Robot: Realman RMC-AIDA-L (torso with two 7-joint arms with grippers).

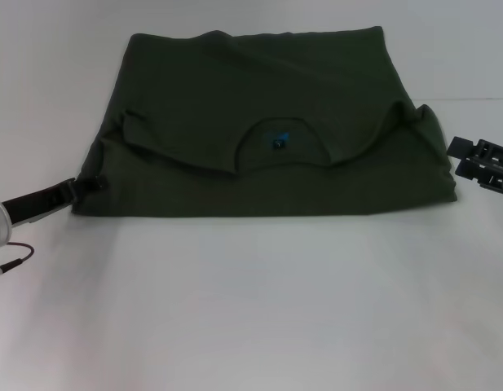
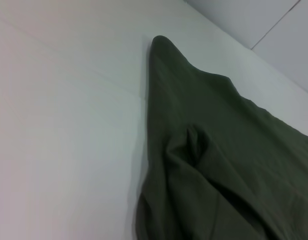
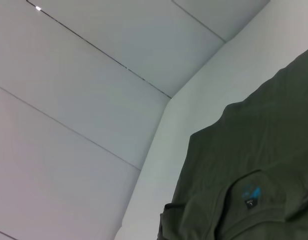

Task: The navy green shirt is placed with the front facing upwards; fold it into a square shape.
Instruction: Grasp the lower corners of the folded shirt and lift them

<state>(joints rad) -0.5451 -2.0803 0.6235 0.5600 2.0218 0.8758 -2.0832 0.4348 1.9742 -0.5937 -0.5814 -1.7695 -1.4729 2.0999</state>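
The navy green shirt (image 1: 259, 90) lies on the white table (image 1: 251, 309), its collar half folded over toward me. The round neck and blue inner label (image 1: 280, 142) face up near the middle. My left gripper (image 1: 90, 185) is low at the shirt's near left corner, touching its edge. My right gripper (image 1: 461, 159) hangs open just off the shirt's right edge, holding nothing. The left wrist view shows the shirt (image 2: 218, 150) with a creased fold close by. The right wrist view shows the shirt (image 3: 253, 165) and the label (image 3: 251, 192). The chest print is hidden.
Bare white table surface stretches in front of the shirt. A thin cable (image 1: 11, 262) trails from the left arm at the left edge. White wall panels (image 3: 94, 100) rise behind the table.
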